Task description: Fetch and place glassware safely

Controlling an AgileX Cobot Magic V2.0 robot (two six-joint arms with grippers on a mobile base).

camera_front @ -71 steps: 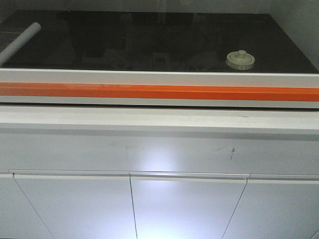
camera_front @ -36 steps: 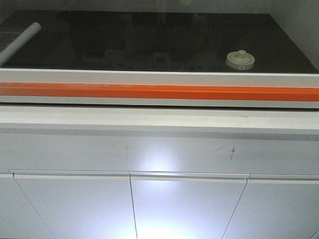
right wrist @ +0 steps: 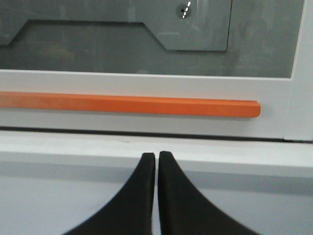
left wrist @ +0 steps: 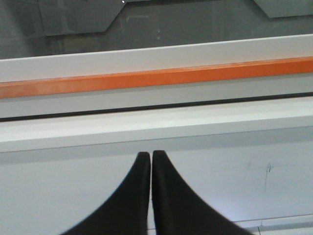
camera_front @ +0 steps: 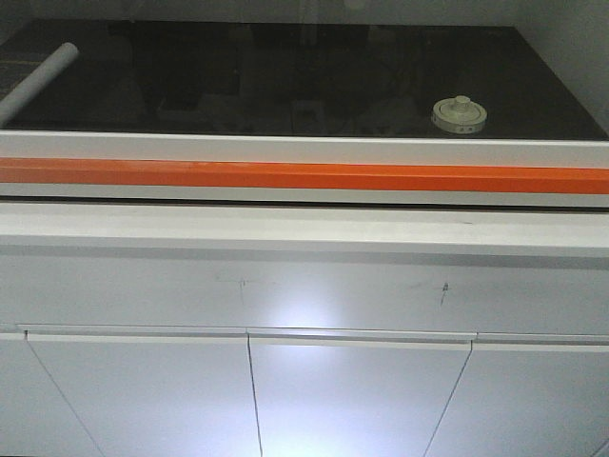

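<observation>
Glassware (camera_front: 459, 114): a small squat jar under a wide cream-white lid with a central knob and small dark marks round the lid rim. It stands upright on the dark glossy top (camera_front: 285, 67), in the right part, close to the near edge and just behind the white rim (camera_front: 304, 147). Nothing touches it. The glass body is hard to make out beneath the lid.

White tube (camera_front: 38, 81) lies slantwise at the far left of the dark top, well apart from the jar. Orange strip (camera_front: 304, 175) runs left to right below the white rim. Under it is a white ledge (camera_front: 304, 227), then white cabinet doors (camera_front: 352, 400) with a bright patch of light on the middle one.

Left gripper (left wrist: 150, 155): black fingers brought together, only a hairline slit between the tips, nothing held. It points at the white cabinet face on the near side of the ledge.

Right gripper (right wrist: 157, 156): likewise, tips closed to a thin slit and empty. The right end of the orange strip lies beyond it.
</observation>
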